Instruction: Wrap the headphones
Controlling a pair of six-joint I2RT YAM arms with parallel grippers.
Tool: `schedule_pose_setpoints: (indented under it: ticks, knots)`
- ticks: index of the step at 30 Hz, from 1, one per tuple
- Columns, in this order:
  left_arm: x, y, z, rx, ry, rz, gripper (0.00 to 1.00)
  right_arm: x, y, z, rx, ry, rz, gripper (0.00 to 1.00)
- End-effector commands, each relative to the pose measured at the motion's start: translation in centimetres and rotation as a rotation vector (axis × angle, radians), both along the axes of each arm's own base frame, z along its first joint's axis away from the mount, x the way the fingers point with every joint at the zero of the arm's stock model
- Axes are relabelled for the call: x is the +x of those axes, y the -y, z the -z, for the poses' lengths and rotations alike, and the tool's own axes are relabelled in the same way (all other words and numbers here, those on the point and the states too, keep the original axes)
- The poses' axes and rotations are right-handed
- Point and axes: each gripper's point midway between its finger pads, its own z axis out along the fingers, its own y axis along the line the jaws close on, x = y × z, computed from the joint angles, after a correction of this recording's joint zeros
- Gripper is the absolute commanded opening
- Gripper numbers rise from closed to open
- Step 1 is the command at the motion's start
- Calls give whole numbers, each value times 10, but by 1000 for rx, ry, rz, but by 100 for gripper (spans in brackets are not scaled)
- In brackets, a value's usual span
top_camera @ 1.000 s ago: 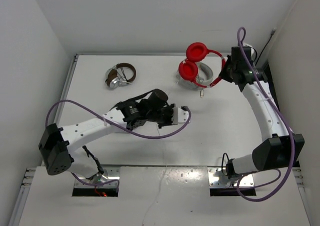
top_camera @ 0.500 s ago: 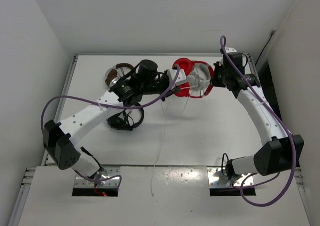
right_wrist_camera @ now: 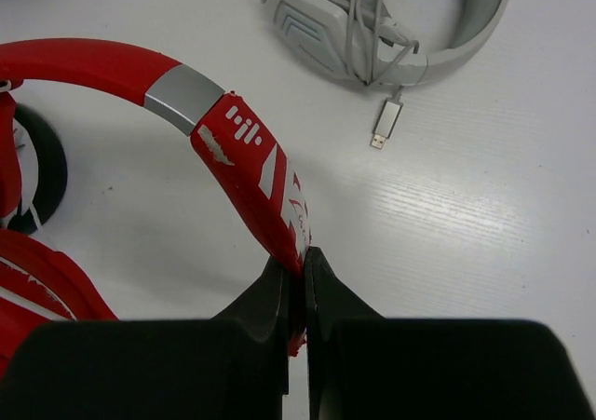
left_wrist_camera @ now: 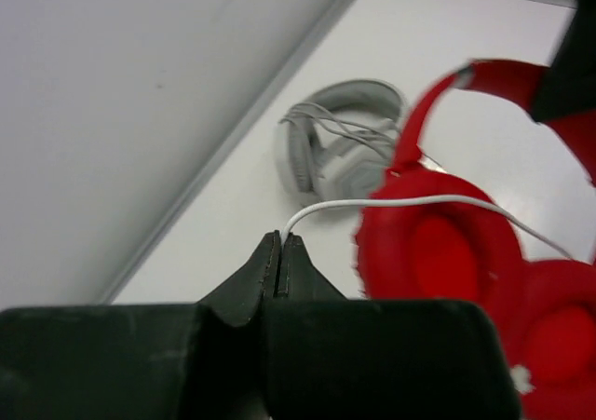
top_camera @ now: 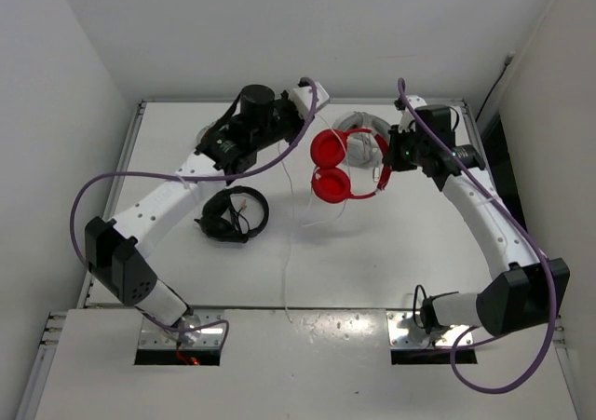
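Note:
The red headphones (top_camera: 331, 166) hang in the air at the table's back middle, both earcups to the left. My right gripper (top_camera: 386, 164) is shut on the red headband (right_wrist_camera: 250, 148), which passes between its jaws (right_wrist_camera: 300, 257). My left gripper (top_camera: 315, 94) is raised near the back wall, left of the headphones. It is shut on the thin white cable (left_wrist_camera: 372, 201), which runs from its tips (left_wrist_camera: 280, 238) to the red earcup (left_wrist_camera: 438, 252). More cable (top_camera: 296, 243) trails down toward the table's front edge.
A white-grey pair of headphones (top_camera: 361, 127) with a USB plug (right_wrist_camera: 386, 122) lies behind the red pair. A black pair (top_camera: 233, 215) lies left of centre. A brown-silver pair (top_camera: 207, 142) lies at the back left, partly under my left arm.
My left arm has swung from the table's middle up to the back with the cable. The right gripper carried the red headphones forward off the grey pair. The black pair now shows.

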Motion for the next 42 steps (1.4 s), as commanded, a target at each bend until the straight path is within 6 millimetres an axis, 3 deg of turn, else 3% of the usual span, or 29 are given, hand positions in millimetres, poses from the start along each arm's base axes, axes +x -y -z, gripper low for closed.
schedule_pose_setpoints:
  ticks: [1,5,11,15,20,24,31,36,37,39,40,41,42]
  knots:
    - [26,-21,-51,-78,144,-127,0,1,-11,-28,39,108,-67,0]
    - [35,-33,-59,-69,190,-169,0,-6,-19,-27,45,106,-137,0]
    - [59,-49,-50,-27,202,-248,0,-13,-22,-26,46,97,-173,0]
    - [91,-72,-36,-6,165,-324,0,-17,-23,-24,23,102,-220,0]
    - [98,-70,-42,-42,171,-294,0,-24,-28,-17,1,85,-270,0]
    - [117,-74,-33,-7,158,-359,0,-26,-28,-13,0,76,-270,0]
    - [143,-139,-16,-20,93,-513,0,-22,-12,-14,-18,77,-215,0]
    - [144,-179,10,9,44,-561,0,-22,-4,-21,17,79,-184,0]
    - [141,-190,3,-1,58,-573,0,-21,-4,-25,24,85,-179,0]
    - [134,-190,23,25,25,-541,0,-20,-1,-31,86,79,-149,0]
    - [126,-188,19,12,26,-496,0,-17,0,-42,115,95,-138,0]
    - [118,-184,38,31,-8,-454,0,-15,5,-47,146,96,-108,0]
    - [111,-184,43,40,-14,-420,0,-13,2,-49,207,72,-78,0]
